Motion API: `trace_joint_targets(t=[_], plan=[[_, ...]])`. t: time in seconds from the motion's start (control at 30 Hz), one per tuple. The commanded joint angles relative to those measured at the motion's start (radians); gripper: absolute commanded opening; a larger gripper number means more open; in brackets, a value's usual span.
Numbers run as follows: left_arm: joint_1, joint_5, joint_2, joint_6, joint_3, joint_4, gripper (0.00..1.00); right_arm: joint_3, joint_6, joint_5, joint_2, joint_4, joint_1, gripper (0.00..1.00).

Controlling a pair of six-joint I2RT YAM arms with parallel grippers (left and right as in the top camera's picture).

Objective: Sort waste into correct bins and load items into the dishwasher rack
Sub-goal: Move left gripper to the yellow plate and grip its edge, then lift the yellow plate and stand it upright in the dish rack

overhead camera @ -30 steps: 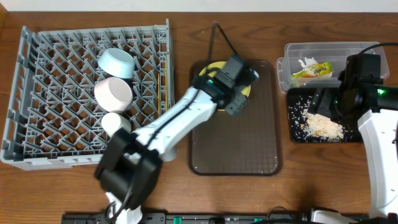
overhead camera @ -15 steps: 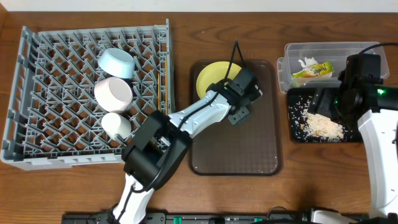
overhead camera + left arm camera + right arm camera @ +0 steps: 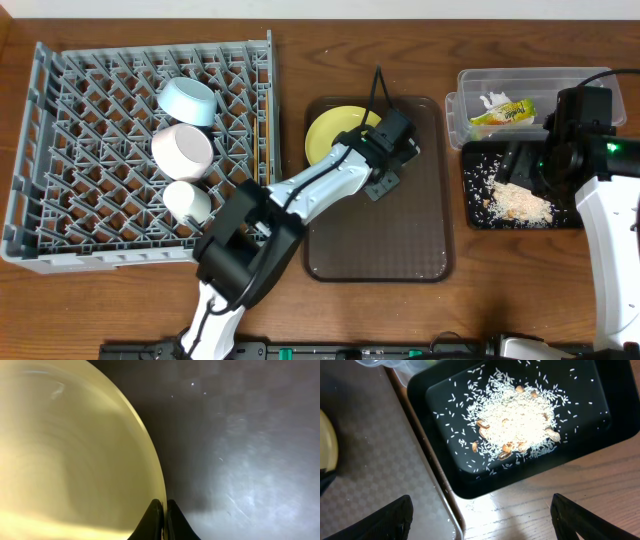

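Observation:
The round yellow plate (image 3: 330, 135) lies at the back of the brown tray (image 3: 380, 240). My left gripper (image 3: 368, 150) is shut on its right rim; in the left wrist view the two fingertips (image 3: 156, 515) pinch the plate's edge (image 3: 75, 450). My right gripper (image 3: 481, 510) hangs open and holds nothing, above the near edge of the black bin (image 3: 445, 480), which holds rice and crumbs (image 3: 515, 425). The clear bin (image 3: 460, 105) holds the green-and-yellow wrapper (image 3: 505, 113) and a white paper scrap (image 3: 494, 100). In the grey dishwasher rack (image 3: 60, 240) sit a light blue bowl (image 3: 188, 100), a white bowl (image 3: 182, 150) and a small white cup (image 3: 187, 200).
The black bin (image 3: 475, 220) with its rice pile (image 3: 520, 200) sits just right of the tray, with the clear bin behind it. The rack stands left of the tray with a narrow strip of wooden table between them. The left arm reaches diagonally across the tray's left side.
My left gripper moved off the plate's top to its right rim and shut on it. The plate has shifted slightly left. The right arm has not moved.

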Motion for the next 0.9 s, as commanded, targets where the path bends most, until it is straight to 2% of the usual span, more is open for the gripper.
trace_joint_targets(t=[0.0, 0.17, 0.37, 0.67, 0.73, 0.87], plan=[[0.000, 0.005, -0.129, -0.079, 0.006, -0.028, 0.06, 0.006, -0.012, 0.011, -0.008, 0.000, -0.008, 0.86], [0.019, 0.005, -0.311, -0.108, 0.005, -0.068, 0.06, 0.006, -0.012, 0.011, -0.008, 0.000, -0.008, 0.86], [0.144, 0.047, -0.477, -0.293, 0.005, -0.092, 0.06, 0.006, -0.012, 0.010, -0.008, 0.000, -0.008, 0.86], [0.510, 0.758, -0.500, -0.428, 0.003, -0.087, 0.06, 0.006, -0.012, 0.011, -0.008, 0.000, -0.008, 0.86], [0.583, 0.876, -0.490, -0.428, 0.003, -0.085, 0.06, 0.006, -0.012, 0.010, -0.008, 0.000, -0.008, 0.86], [0.694, 0.989, -0.475, -0.428, -0.004, -0.087, 0.06, 0.006, -0.012, 0.010, -0.008, 0.000, -0.008, 0.86]])
